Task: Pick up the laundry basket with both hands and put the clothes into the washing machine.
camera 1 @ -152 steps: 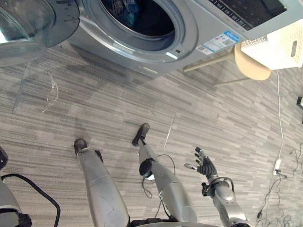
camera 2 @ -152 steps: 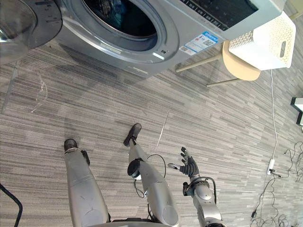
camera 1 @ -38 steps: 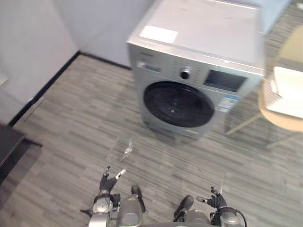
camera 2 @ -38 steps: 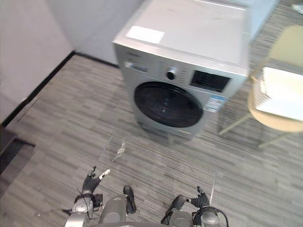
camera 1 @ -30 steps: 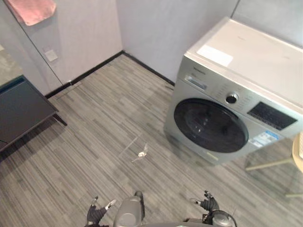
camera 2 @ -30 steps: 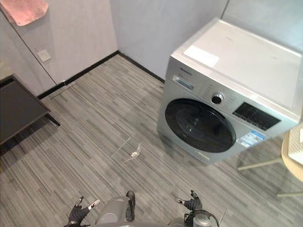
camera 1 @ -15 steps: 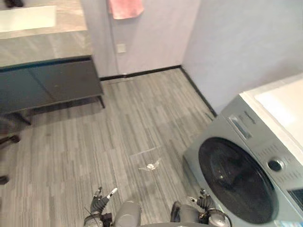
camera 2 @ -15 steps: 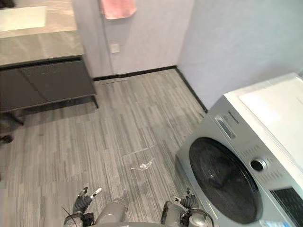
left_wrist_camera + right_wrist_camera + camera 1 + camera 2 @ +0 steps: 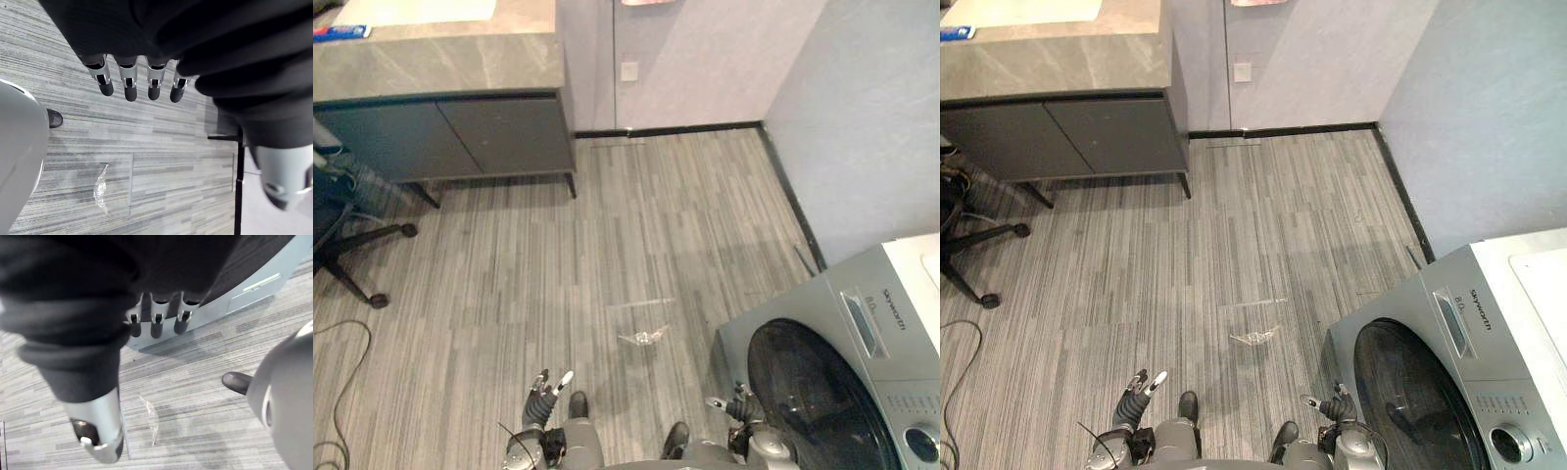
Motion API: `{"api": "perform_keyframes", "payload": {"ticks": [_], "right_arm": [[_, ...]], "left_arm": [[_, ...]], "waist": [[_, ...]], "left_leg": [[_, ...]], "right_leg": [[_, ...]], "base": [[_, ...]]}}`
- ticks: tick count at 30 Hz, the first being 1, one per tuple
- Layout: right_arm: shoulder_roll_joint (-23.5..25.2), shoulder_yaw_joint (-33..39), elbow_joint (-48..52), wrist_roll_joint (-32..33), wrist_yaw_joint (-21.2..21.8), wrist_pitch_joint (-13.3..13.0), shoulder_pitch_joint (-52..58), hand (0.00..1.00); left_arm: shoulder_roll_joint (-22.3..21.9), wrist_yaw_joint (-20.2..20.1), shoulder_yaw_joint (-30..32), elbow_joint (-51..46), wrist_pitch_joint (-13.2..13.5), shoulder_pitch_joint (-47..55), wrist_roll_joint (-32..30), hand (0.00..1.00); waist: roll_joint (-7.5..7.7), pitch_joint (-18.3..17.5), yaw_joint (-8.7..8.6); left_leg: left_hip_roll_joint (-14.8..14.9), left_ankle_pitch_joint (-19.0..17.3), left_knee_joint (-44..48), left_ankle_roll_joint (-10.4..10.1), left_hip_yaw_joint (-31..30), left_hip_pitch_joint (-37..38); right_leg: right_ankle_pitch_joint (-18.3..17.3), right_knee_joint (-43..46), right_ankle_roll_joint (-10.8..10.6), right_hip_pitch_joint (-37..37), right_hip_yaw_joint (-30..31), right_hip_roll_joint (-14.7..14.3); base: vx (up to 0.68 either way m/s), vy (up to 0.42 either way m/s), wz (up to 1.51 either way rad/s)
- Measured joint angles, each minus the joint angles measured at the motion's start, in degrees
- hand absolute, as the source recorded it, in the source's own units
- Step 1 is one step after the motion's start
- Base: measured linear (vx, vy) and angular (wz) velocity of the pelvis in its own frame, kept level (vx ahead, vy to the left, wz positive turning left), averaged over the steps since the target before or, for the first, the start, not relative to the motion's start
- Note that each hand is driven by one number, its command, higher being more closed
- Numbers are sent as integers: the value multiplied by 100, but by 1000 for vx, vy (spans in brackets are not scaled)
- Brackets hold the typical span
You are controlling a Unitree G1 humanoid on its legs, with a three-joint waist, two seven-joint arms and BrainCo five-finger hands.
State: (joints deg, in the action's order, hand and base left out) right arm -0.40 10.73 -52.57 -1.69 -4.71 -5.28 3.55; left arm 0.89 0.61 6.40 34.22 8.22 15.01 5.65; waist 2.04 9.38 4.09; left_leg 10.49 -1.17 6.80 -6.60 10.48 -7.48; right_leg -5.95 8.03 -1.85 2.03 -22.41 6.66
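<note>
The silver washing machine (image 9: 842, 392) stands at the lower right, its round dark glass door (image 9: 1410, 401) looking shut. My left hand (image 9: 546, 392) hangs low at the bottom left of centre, fingers (image 9: 129, 85) straight and empty over the floor. My right hand (image 9: 739, 406) hangs close in front of the machine's lower left corner. Its fingers (image 9: 156, 323) are relaxed with nothing in them. Neither hand touches anything.
A dark cabinet (image 9: 450, 132) with a grey stone top runs along the far left wall. An office chair base (image 9: 352, 259) stands at the left. A crumpled clear plastic scrap (image 9: 644, 338) lies on the grey striped floor between me and the cabinet.
The camera has swung left, so the washing machine now sits at the lower right and the cabinet and chair have come in. The door, open five seconds ago, looks shut. Both hands stay open.
</note>
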Motion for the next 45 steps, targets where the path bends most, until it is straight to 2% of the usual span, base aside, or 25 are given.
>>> {"api": "perform_keyframes", "payload": {"ticks": [7,10,14,17,26,27,33,38,45], "right_arm": [[-30,-53,-235,-72,142,25,101,0],[-78,-182,-228,-74,230,26,129,0],[-118,-230,-216,-68,226,17,242,0],[-117,-268,-219,-76,215,6,294,0],[-137,-282,-263,-111,215,9,303,0],[-230,-286,-448,-59,231,13,247,0],[-232,-286,-453,-58,229,13,248,0],[-234,-287,-538,-50,175,22,232,0],[-245,-286,-793,-3,90,126,71,0]], "left_arm": [[70,-188,-210,-69,-92,3,0,0],[72,-194,-243,-169,-146,69,16,0],[111,-167,-210,90,-122,63,14,0],[232,-100,-222,478,-127,53,11,0],[224,-35,-229,742,-93,5,10,0],[211,-46,-247,918,-88,-35,-18,0],[212,-41,-234,1019,-85,-56,-18,0],[250,106,-87,1788,-82,-394,-8,0],[253,334,286,2194,-74,-527,55,0]], "waist": [[9,-14,-56],[4,-116,-206],[-6,-210,-207],[16,-309,-212],[-50,-414,-217],[-141,-578,-315],[-143,-580,-319],[-142,-637,-335],[-139,-636,-351]], "left_leg": [[-137,358,-696,98,320,371],[-206,545,-1007,141,387,424],[-278,647,-1215,209,452,517],[-325,652,-1218,217,475,531],[-416,651,-1260,219,470,579],[-455,538,-1268,243,526,728],[-450,519,-1268,234,577,745],[-447,488,-1267,211,604,842],[-394,484,-1268,199,518,962]], "right_leg": [[184,-231,-85,36,318,29],[258,-232,-145,191,448,28],[364,-300,-184,221,558,46],[400,-355,-238,212,620,78],[457,-441,-254,133,676,136],[498,-715,-288,-81,770,127],[499,-729,-288,-79,800,128],[612,-1043,-335,-355,530,136],[641,-1197,-359,-633,325,145]], "base": [[-72,41,-23],[-127,33,-15],[-80,40,-10],[-52,47,-6],[0,18,0],[0,0,0],[0,0,-2],[26,-7,10],[18,-15,10]]}}
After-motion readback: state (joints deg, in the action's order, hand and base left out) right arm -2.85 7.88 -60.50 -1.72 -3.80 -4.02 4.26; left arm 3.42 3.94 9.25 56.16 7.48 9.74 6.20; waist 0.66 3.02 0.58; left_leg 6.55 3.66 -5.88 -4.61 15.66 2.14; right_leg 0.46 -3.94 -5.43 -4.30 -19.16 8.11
